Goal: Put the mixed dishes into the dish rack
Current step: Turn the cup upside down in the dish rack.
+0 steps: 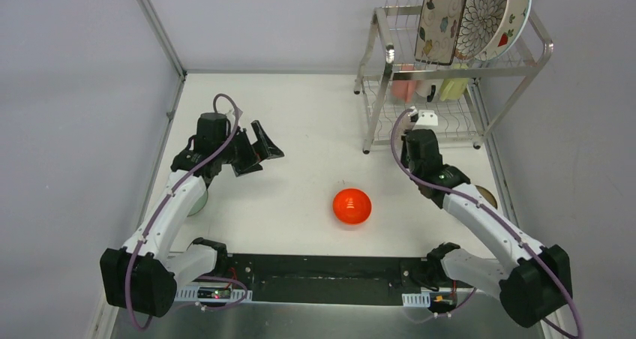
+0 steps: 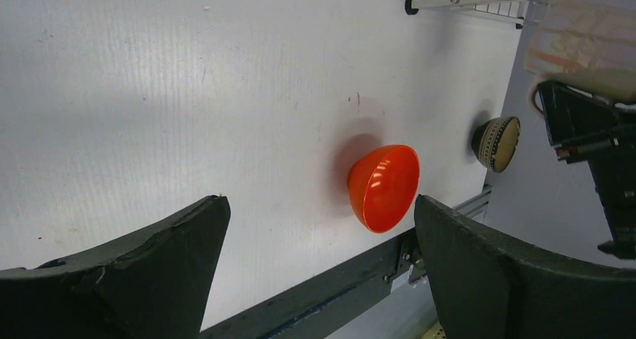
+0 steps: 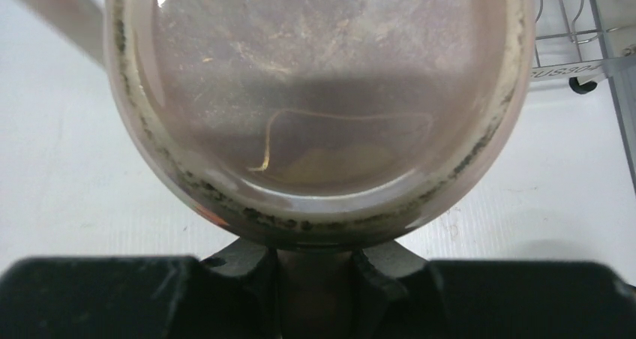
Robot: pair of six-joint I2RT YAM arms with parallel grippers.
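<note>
Now the right gripper (image 3: 315, 260) pinches a cup (image 3: 322, 91) by its handle, just before the rack (image 1: 457, 121), while the left gripper (image 2: 319, 204) hangs wide open, the red bowl (image 2: 384, 187) ahead of it.

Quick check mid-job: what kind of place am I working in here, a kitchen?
Probably a lab test cell, not a kitchen: bare white table, plain panel walls on metal framing, and a dish rack.

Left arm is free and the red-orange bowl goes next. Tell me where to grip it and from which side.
Pinch the rim of the red-orange bowl at its left edge, one finger inside, one outside, descending from above with the open left gripper. It sits mouth up; its round wall would likely slip.
</note>
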